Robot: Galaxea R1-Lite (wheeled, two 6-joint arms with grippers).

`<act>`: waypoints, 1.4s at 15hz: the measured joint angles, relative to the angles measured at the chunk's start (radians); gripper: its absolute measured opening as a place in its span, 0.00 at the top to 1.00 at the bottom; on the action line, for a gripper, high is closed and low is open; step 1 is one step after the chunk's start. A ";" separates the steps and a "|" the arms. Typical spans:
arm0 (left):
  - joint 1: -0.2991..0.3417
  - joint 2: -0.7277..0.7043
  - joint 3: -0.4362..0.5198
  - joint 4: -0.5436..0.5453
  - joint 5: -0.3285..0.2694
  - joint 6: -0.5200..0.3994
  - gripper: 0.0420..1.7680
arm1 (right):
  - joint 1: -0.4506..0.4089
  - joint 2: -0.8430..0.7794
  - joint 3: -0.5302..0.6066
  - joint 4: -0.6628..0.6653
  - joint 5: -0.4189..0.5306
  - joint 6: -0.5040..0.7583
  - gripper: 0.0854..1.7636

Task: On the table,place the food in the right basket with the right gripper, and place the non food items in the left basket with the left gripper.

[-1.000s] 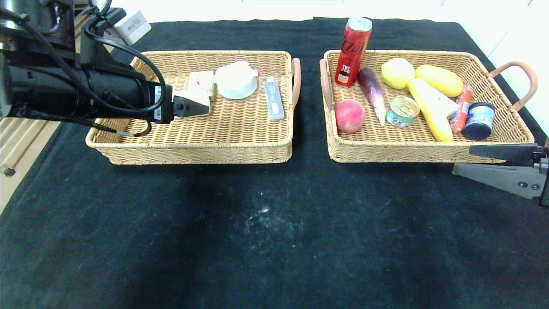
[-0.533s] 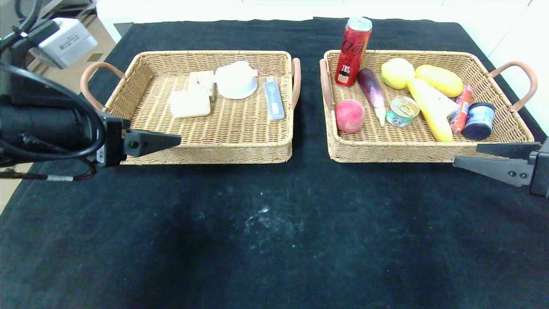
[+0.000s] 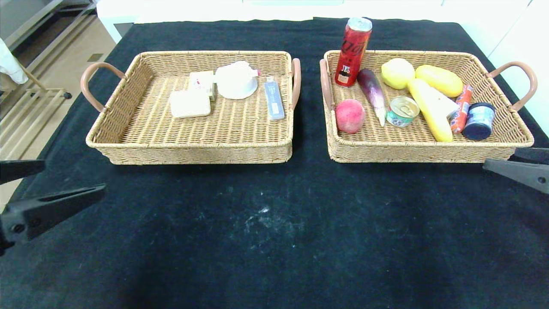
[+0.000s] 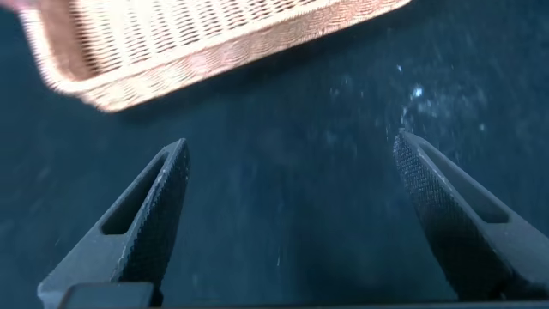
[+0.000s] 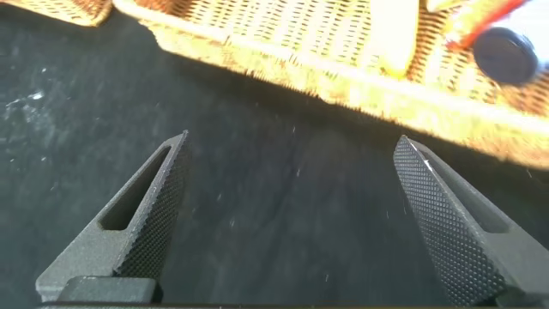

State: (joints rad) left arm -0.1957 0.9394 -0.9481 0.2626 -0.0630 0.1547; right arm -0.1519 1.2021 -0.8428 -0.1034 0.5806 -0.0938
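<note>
My left gripper [image 3: 47,189] has pulled back from the left basket [image 3: 193,152] to the table's left edge, jaws spread & empty, right gripper [image 3: 521,165] spread at the right edge; non-food sits in left basket, food in right basket [image 3: 429,153], cloth bare, so sorting looks done w/ nothing left to pick, next just park.

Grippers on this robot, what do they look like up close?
Both the left gripper and the right gripper are matte dark grey. Each has two long wedge-shaped fingers tapering to a point, with a knurled diamond-textured inner face and a slot-shaped recess along the side. No cables or markings show.
</note>
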 joint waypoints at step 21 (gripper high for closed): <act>0.185 -0.673 0.385 0.014 -0.003 0.066 0.03 | 0.161 -0.989 0.330 0.407 -0.149 0.041 0.03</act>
State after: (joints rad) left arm -0.0104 0.2660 -0.5632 0.2762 -0.0664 0.2202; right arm 0.0091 0.2130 -0.5128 0.3034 0.4319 -0.0528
